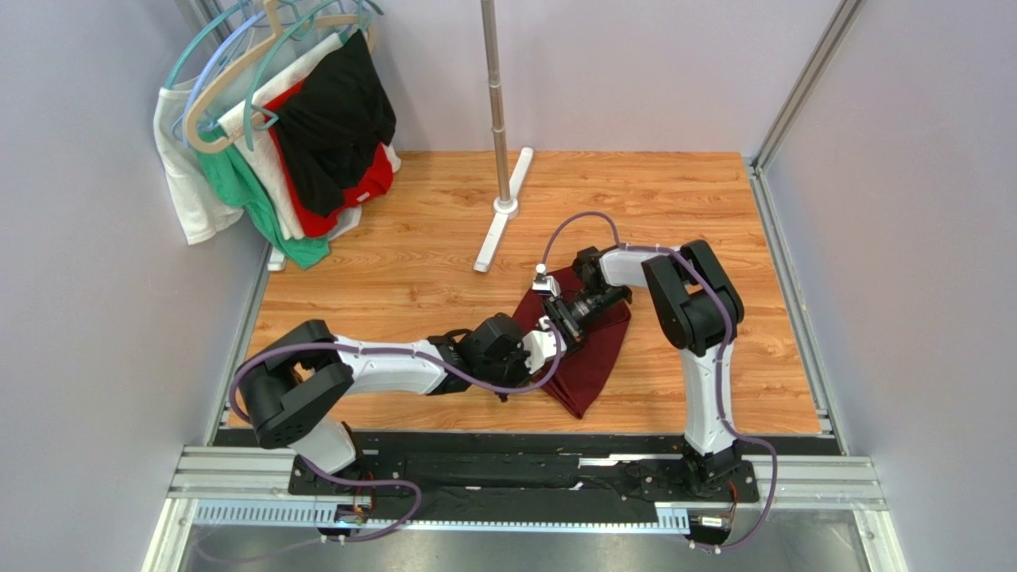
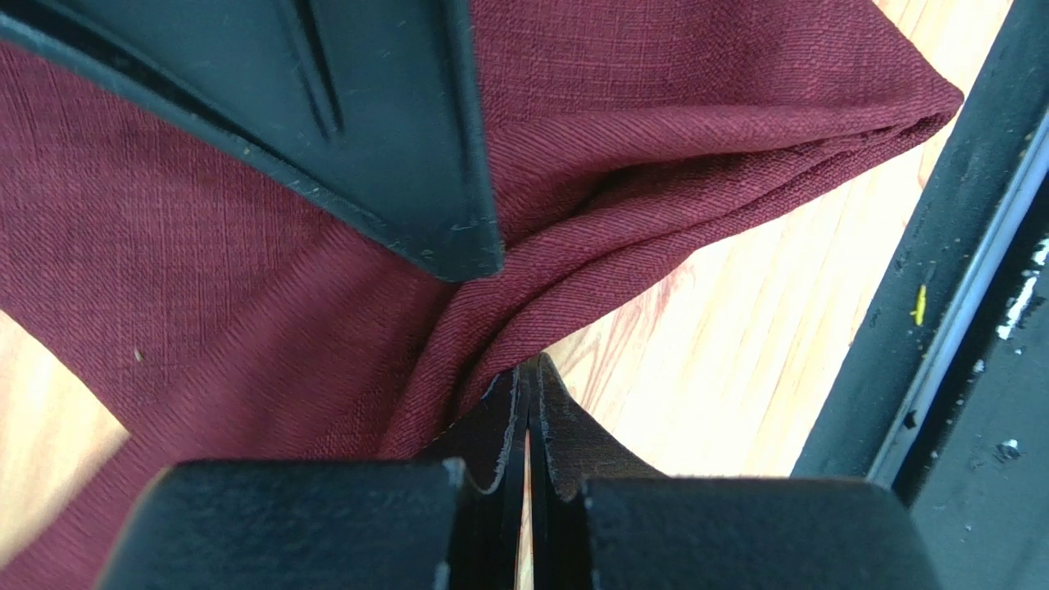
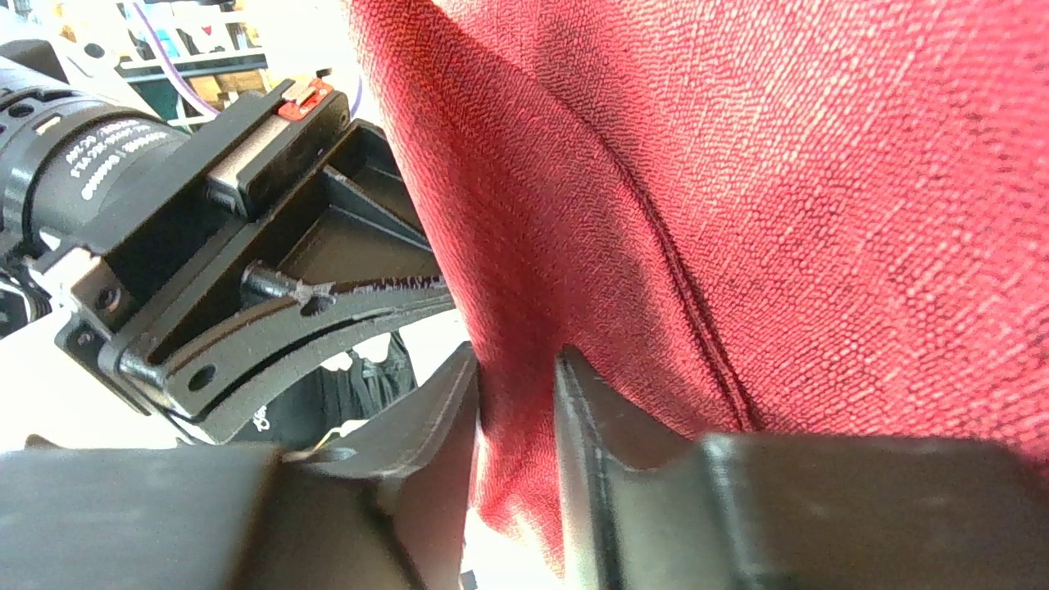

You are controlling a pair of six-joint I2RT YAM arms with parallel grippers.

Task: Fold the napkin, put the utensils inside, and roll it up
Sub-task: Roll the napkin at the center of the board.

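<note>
**Folding step in hand, both grippers at the napkin**

The fold looks to be the step in hand; the rolling has not begun, and no spoon shows in any view.

The left gripper [image 2: 530,379] is the nearer one, on the near side of the pole [image 1: 495,107] and a little to its right. Its jaws are closed tight, and creases in the cloth run close to their tips, but I judge it to be empty, just beside a gathered edge of the napkin [image 1: 595,352]. The right gripper [image 3: 517,406] is just beyond it, closer to the pole. Its jaws stand a little apart with a fold of cloth between them. Whether they press on that fold or only straddle it, I cannot tell.

The next move calls for one firm hold and one free hand. The gathered edge should be carried over and laid flat, so that the layers line up without a bunch under the fingers. The spoon must then be found and brought in.

The napkin lies on the table [image 1: 394,274], on the near side of the pole's foot and slightly to its right. It is dark maroon, matte and finely woven. It sits as a rumpled, roughly triangular heap, not a neat fold, with its near tip pointing towards the arm bases. Several layers are stacked at one corner, and soft ridges run across it.

Farthest off, left of the pole, garments [image 1: 310,131] hang on hangers.
</note>
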